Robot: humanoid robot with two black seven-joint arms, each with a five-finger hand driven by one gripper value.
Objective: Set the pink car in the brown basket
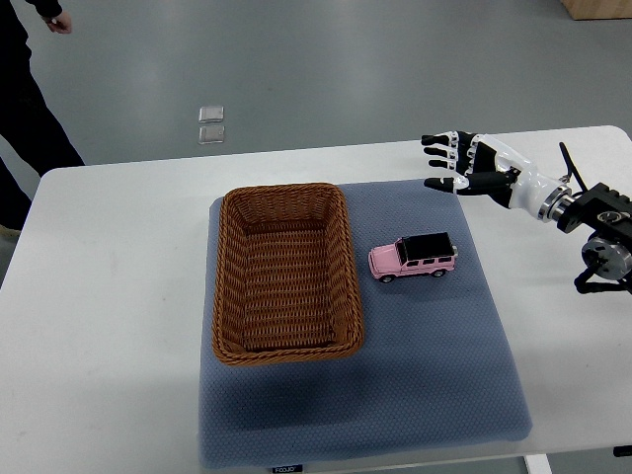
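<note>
Right hand (462, 164) comes in from the right side with its fingers spread wide, and it holds nothing. It hangs over the far right corner of the gray mat (434, 375). Nearest to it is the pink car (413, 258), which sits on the mat a bit closer to the robot and a little to the hand's left. The car's long side runs left to right. Past the car, further left, is the brown basket (284, 274), just beside it. No left hand shows, so this hand should go. A person (30, 89) stands far off.
</note>
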